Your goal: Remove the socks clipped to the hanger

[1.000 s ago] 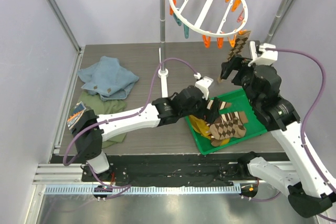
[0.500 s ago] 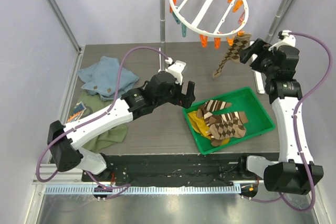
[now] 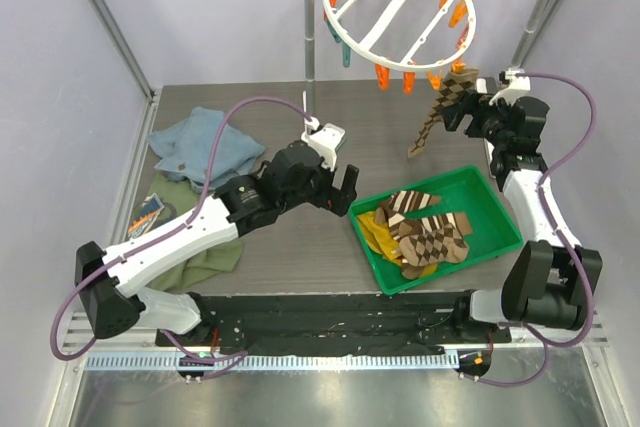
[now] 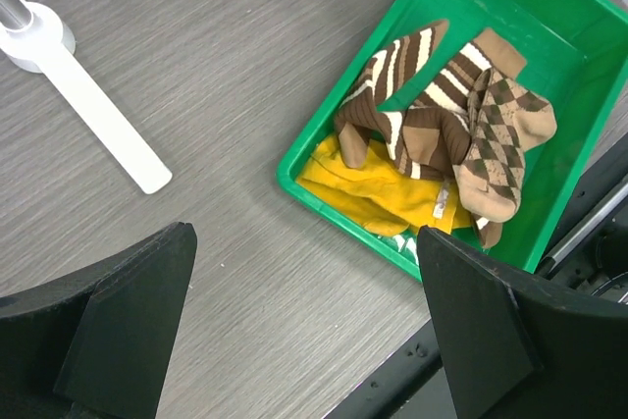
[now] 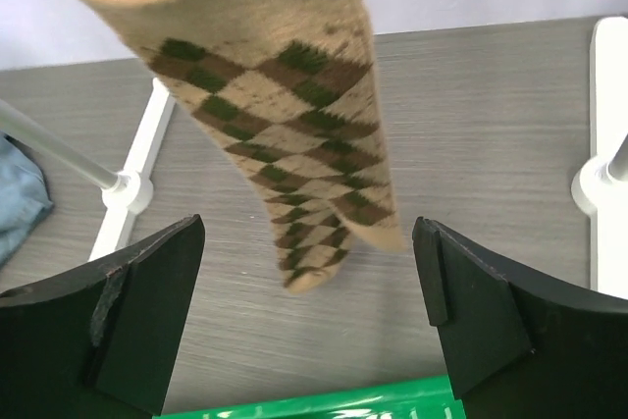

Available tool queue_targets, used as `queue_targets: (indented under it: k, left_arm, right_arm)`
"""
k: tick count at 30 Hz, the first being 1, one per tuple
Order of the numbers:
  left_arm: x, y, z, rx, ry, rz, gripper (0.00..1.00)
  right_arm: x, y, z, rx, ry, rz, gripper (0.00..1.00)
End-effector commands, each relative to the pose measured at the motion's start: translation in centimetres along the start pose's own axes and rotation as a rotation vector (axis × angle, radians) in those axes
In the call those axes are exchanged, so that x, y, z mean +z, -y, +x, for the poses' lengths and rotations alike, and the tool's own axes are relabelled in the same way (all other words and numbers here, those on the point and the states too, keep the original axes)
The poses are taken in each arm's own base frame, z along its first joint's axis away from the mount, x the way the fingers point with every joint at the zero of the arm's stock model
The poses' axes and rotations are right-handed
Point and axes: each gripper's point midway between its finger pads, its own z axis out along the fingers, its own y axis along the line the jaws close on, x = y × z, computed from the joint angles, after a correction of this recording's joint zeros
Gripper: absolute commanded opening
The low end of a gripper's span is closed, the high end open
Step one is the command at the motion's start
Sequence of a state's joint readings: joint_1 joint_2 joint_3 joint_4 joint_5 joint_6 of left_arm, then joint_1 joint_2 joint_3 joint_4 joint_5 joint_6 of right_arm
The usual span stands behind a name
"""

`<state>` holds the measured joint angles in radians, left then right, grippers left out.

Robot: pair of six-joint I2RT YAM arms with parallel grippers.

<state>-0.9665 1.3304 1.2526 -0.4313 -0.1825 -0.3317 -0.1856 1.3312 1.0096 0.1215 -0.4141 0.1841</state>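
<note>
The white round hanger [image 3: 400, 7] hangs from the rail at the top, with orange and teal clips. One diamond-patterned sock [image 3: 440, 112] hangs from an orange clip on its near right edge. My right gripper [image 3: 465, 112] is open just right of that sock. In the right wrist view the sock [image 5: 294, 144] dangles ahead of the open gripper [image 5: 309, 331] without touching it. My left gripper [image 3: 345, 190] is open and empty over the table, left of the green tray [image 3: 495, 202]. The tray [image 4: 549, 36] holds striped [image 4: 412, 95], yellow [image 4: 383, 193] and diamond socks [image 4: 500, 144].
A blue cloth [image 3: 205, 147] and an olive-green cloth [image 3: 205, 247] lie at the left. The grey rail stand's post [image 3: 310, 47] stands at the back, with its white foot [image 4: 88, 115] on the table. A small packet [image 3: 148, 215] lies near the left edge.
My left gripper pulled back from over the tray to its left. My right arm moved down and back, bringing its open gripper beside the hanging diamond sock.
</note>
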Motion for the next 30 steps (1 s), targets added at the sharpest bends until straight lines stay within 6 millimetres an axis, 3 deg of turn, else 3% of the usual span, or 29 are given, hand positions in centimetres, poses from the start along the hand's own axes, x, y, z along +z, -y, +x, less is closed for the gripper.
queue_targets:
  k: [1, 7, 11, 13, 14, 15, 17, 18, 20, 21, 24, 25, 28, 30]
  left_arm:
    - [-1.7, 0.5, -1.9, 0.001, 0.071, 0.038, 1.0]
    - [-2.4, 0.5, -2.3, 0.008, 0.092, 0.045, 1.0]
    - [-2.4, -0.2, -2.4, 0.022, 0.099, 0.008, 1.0]
    - [-2.4, -0.4, -2.5, 0.032, 0.105, -0.001, 1.0]
    - [-2.3, -0.5, -2.5, 0.033, 0.104, -0.004, 1.0]
    - [-2.2, -0.5, -2.3, 0.032, 0.101, -0.004, 1.0]
    - [-2.0, -0.4, -2.2, 0.032, 0.097, -0.001, 1.0]
    - [-1.9, -0.3, -2.1, 0.031, 0.092, 0.004, 1.0]
    - [-1.8, -0.2, -2.0, 0.031, 0.085, 0.007, 1.0]
    - [-1.7, -0.2, -2.0, 0.029, 0.085, 0.008, 1.0]
    - [-1.7, -0.3, -1.9, 0.041, 0.082, 0.001, 1.0]
    - [-1.9, -0.5, -2.2, 0.043, 0.093, -0.007, 1.0]
    - [-2.4, -0.9, -2.5, 0.059, 0.11, -0.023, 1.0]
    - [-2.8, -1.1, -2.8, 0.065, 0.126, -0.028, 1.0]
  right_arm:
    - [1.5, -0.8, -2.9, -0.163, 0.104, -0.137, 0.97]
    - [4.2, -1.0, -2.3, -0.204, 0.083, -0.278, 0.96]
    - [5.0, -2.4, -1.3, -0.167, 0.054, -0.408, 0.87]
    - [4.8, -3.1, -1.3, -0.145, 0.057, -0.448, 0.72]
    - [4.6, -3.2, -1.0, -0.134, 0.051, -0.457, 0.6]
    - [4.5, -3.3, -1.4, -0.13, 0.065, -0.442, 0.31]
    - [4.0, -3.2, -0.8, -0.102, 0.06, -0.411, 0.16]
    - [3.1, -3.5, -2.0, -0.113, 0.094, -0.383, 0.09]
    - [2.3, -4.0, -1.4, -0.054, 0.094, -0.328, 0.05]
    - [1.5, -3.9, -2.2, -0.039, 0.118, -0.269, 0.01]
    - [0.4, -5.7, -0.4, 0.036, 0.072, -0.235, 0.01]
    - [-0.4, -6.7, -1.1, 0.038, 0.087, -0.211, 0.01]
    - [-1.9, -7.5, -0.1, 0.076, 0.035, -0.155, 0.01]
    - [-3.7, -9.4, -0.3, 0.092, 0.038, -0.167, 0.01]
